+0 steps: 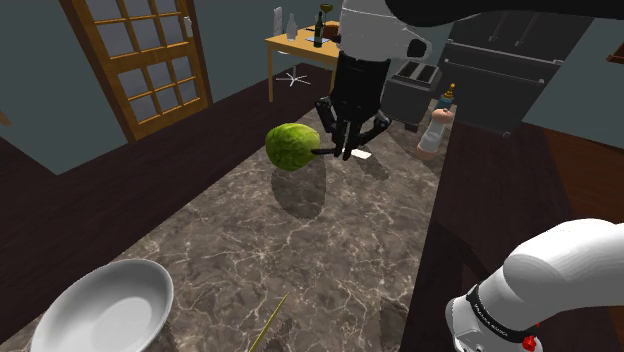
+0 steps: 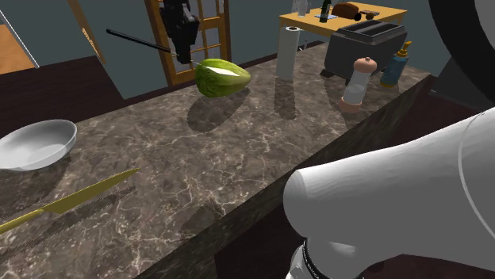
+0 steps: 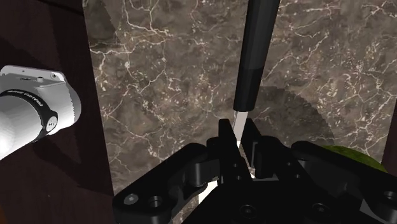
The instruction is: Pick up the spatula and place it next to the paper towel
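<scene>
With its fingers clenched on the spatula point(image 3: 254, 57), my gripper point(image 3: 240, 135) holds it in the air above the marble counter point(image 2: 238, 150), beside a green cabbage point(image 2: 220, 78), apart from the paper towel point(image 2: 289, 51).

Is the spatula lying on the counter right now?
No, the gripper clasps the spatula in the air, above the marble counter.
</scene>
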You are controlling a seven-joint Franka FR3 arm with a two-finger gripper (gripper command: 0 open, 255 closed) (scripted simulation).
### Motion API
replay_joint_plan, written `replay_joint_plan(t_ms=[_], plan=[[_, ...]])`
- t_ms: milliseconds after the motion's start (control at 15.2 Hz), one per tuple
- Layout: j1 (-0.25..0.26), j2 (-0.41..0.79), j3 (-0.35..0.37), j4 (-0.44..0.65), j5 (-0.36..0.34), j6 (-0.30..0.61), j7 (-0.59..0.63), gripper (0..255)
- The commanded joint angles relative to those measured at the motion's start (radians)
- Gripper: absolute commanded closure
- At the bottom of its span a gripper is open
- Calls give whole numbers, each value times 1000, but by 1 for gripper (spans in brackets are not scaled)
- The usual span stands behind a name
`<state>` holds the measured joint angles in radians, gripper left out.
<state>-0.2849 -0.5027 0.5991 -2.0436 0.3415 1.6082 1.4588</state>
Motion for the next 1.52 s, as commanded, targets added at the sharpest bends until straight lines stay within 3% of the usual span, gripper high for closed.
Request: replay_joint_plan(t_ms=[0,198,726,1452], plan=[[-2,3,-6,28,-4,-26,2,255],[-6,12,-10,72,-11,-61,9,255],[-74,90,-122,96,-92,-50,-156,255],[-172,288,-235,250,-206,-45,-341,255]])
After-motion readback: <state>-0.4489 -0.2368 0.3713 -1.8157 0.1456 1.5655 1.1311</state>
